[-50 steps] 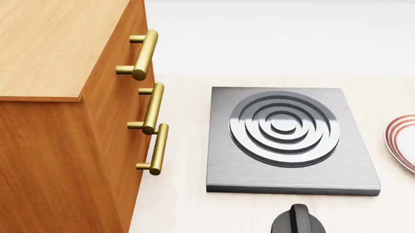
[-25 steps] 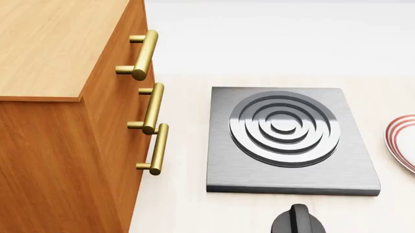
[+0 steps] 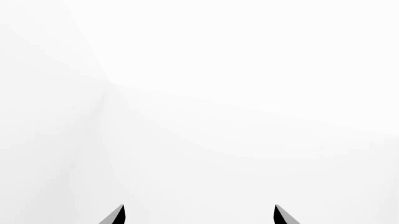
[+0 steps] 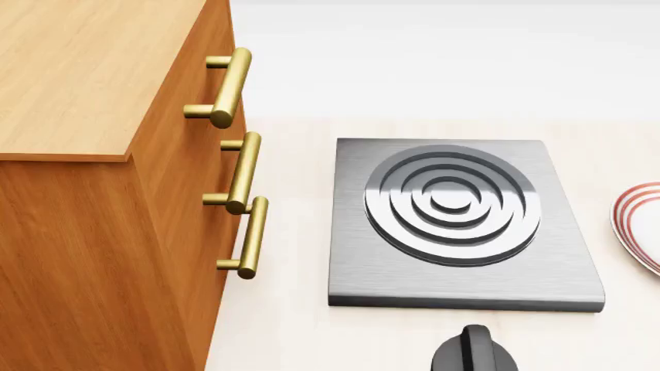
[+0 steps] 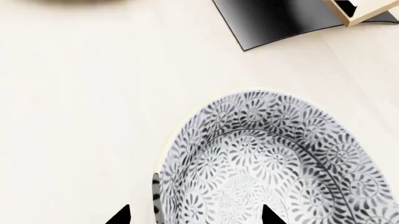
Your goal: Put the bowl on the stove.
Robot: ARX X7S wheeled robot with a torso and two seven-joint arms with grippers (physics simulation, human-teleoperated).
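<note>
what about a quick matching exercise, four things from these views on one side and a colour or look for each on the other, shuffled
Things:
1. stove
2. bowl
3. plate
4. cabinet handles

Looks:
A. brass-coloured bars
B. white with red rings
C. dark grey metal with raised concentric rings
D. dense grey-blue floral pattern

Pairs: 1-C, 2-D, 3-B, 4-A

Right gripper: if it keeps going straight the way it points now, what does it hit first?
Likely the bowl: its near rim sits between the right gripper fingertips, one tip outside the wall, one over the inside. Depth is unclear from the wrist view.
</note>
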